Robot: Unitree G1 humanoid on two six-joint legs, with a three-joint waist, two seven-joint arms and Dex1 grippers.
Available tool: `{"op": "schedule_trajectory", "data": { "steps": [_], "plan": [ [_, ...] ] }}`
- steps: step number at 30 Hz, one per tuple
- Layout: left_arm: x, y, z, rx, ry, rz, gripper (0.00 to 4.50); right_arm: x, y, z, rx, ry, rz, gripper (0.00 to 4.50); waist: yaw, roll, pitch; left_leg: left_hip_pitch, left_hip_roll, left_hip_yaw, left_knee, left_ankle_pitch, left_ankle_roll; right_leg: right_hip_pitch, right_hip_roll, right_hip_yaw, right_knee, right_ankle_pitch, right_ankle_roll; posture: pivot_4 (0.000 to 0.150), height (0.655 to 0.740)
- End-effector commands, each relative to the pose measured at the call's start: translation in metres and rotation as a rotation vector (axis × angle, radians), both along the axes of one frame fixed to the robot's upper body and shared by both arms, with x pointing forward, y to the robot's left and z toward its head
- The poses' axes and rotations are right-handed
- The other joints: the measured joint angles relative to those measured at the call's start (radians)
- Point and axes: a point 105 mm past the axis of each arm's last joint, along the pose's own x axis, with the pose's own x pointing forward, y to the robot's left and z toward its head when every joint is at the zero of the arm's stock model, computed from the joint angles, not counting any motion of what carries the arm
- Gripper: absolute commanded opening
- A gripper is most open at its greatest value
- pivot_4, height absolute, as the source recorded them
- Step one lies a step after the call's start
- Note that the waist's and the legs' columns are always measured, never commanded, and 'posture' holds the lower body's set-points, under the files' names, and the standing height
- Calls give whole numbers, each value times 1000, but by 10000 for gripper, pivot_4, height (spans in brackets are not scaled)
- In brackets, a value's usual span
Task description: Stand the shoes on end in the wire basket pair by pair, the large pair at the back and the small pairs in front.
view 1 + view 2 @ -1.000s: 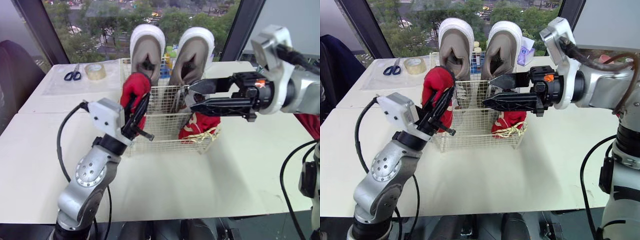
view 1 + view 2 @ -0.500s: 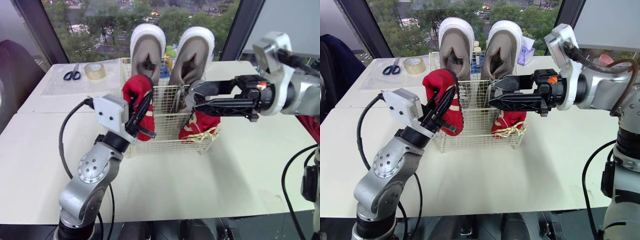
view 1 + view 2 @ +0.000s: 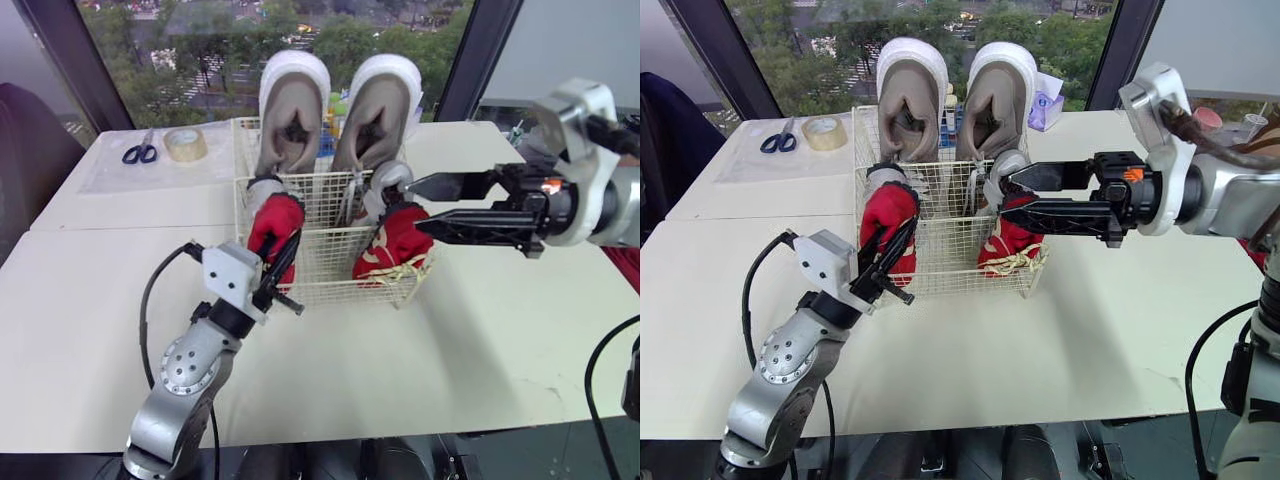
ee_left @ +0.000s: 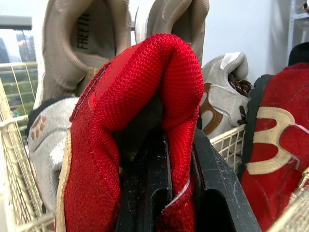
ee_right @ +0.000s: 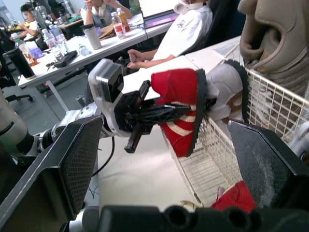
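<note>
A wire basket [image 3: 330,268] stands mid-table. Two large beige shoes [image 3: 293,105] stand on end along its back. In front of them are small grey shoes [image 3: 1006,166]. My left gripper [image 3: 283,262] is shut on a small red shoe [image 3: 272,220], held upright at the basket's front left corner; in the left wrist view the red shoe [image 4: 140,111] wraps my fingers. A second red shoe [image 3: 395,245] leans in the front right corner. My right gripper [image 3: 420,205] hangs open just right of the basket, a little above its rim, pointing left.
Scissors [image 3: 140,153] and a tape roll [image 3: 187,143] lie at the table's back left. Bottles and a packet [image 3: 1045,100] stand behind the basket. White tabletop stretches in front and to the right. People sit at desks [image 5: 111,29] in the background.
My left gripper has carried the red shoe from above the basket's left rim down to its front left corner. My right gripper has drawn back to the right.
</note>
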Motion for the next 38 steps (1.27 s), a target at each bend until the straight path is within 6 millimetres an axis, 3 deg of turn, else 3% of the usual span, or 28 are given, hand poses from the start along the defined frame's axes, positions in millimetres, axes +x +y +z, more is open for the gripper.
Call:
{"op": "schedule_trajectory", "data": {
  "steps": [1,4,10,14,17,24,26,29,34,38],
  "plan": [
    [0,13,-12,-23,116,25,17883,-7,0,10,15,-54,11,45000,-2,0,0,0,0,0,0,0,0,0,0,0,0,0,0,1500,7400],
    [-12,18,-8,-4,164,6,32032,-5,-2,9,15,-48,3,45000,-1,-1,1,0,0,0,0,0,0,-1,0,0,0,0,0,1500,7400],
    [-45,38,1,-19,346,-107,32032,1,-7,2,15,-33,-8,45000,-20,0,1,-1,0,-2,-1,0,0,-1,0,0,-1,-1,2,1500,7400],
    [-73,55,8,11,511,-273,32032,5,-16,2,47,-23,-21,45000,-22,-1,5,-1,0,-3,-1,0,-1,-1,0,-1,0,-1,2,1500,7400],
    [-75,74,14,13,600,-293,32032,8,-25,0,76,-5,-42,45000,-18,1,8,-1,-1,-2,-1,0,-1,-1,-1,-1,-2,-2,2,1500,7400],
    [-78,113,-3,-33,776,-275,32032,16,-92,8,260,34,-245,45000,-20,4,10,-1,-3,1,-10,0,-1,-2,-1,0,-12,-1,1,1500,7400],
    [-76,120,-9,-38,805,-279,32032,12,-102,-9,232,93,-287,45000,-17,3,10,-1,-3,2,-13,0,-2,-3,-1,0,-14,-1,1,1500,7400],
    [-75,123,-13,-51,823,-304,32032,2,-100,-36,149,166,-287,45000,-19,4,10,0,-2,2,-18,0,-5,-4,-1,0,-15,-1,1,1500,7400],
    [-76,110,-25,-43,862,-370,32032,-15,-83,-78,120,283,-269,45000,-25,6,11,0,-1,2,-19,-1,-6,-4,-1,0,-14,-1,1,1500,7400],
    [-75,106,-34,-49,874,-372,32032,-24,-70,-96,122,323,-270,45000,-22,6,11,0,-1,2,-19,-1,-6,-4,-1,1,-15,-1,1,1500,7400]
  ]
}}
